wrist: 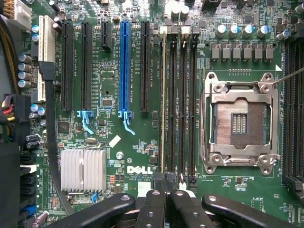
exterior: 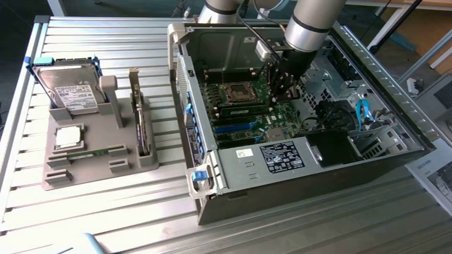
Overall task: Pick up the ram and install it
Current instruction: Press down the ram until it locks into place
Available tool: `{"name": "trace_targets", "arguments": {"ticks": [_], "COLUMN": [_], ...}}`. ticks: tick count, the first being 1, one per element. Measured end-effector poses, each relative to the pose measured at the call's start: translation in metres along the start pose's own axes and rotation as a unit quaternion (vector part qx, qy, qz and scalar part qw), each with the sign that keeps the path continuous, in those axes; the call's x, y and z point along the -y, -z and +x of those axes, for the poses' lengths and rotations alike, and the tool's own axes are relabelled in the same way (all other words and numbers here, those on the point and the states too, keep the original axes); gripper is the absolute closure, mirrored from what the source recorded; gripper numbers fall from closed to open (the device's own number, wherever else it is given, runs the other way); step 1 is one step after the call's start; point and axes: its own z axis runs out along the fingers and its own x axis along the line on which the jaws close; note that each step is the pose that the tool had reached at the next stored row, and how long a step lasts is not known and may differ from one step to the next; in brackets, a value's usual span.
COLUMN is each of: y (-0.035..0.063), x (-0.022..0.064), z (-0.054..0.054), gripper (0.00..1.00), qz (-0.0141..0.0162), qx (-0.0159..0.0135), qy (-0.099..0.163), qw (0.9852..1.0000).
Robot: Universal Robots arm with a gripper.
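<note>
Inside the open grey computer case [exterior: 310, 159], seen from the exterior view, the black gripper [exterior: 282, 94] reaches down to the green motherboard [exterior: 247, 114]. At the wrist view, its jaws are closed together, and the thin green ram stick [wrist: 164, 104] stands seated edge-on in a memory slot just ahead of them, beside the empty silver processor socket [wrist: 239, 124].

Arm [exterior: 305, 32] inside open computer case [exterior: 381, 90]

A robotics lab or workshop: an open computer case [exterior: 304, 121] lies on a slatted aluminium bench [exterior: 106, 211], beside it a grey parts fixture [exterior: 84, 159].
</note>
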Motion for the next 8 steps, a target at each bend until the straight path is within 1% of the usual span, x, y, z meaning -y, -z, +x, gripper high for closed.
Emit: {"name": "trace_targets", "arguments": {"ticks": [7,8], "y": [-0.0014,-0.0004], "x": [0.0000,0.0000], "z": [-0.0001,-0.0002], "gripper": [0.89,0.89], "qz": [0.0001,0.0002], "qx": [0.0002,0.0007], "qy": [0.000,0.000], "qw": [1.0000,1.0000]}}
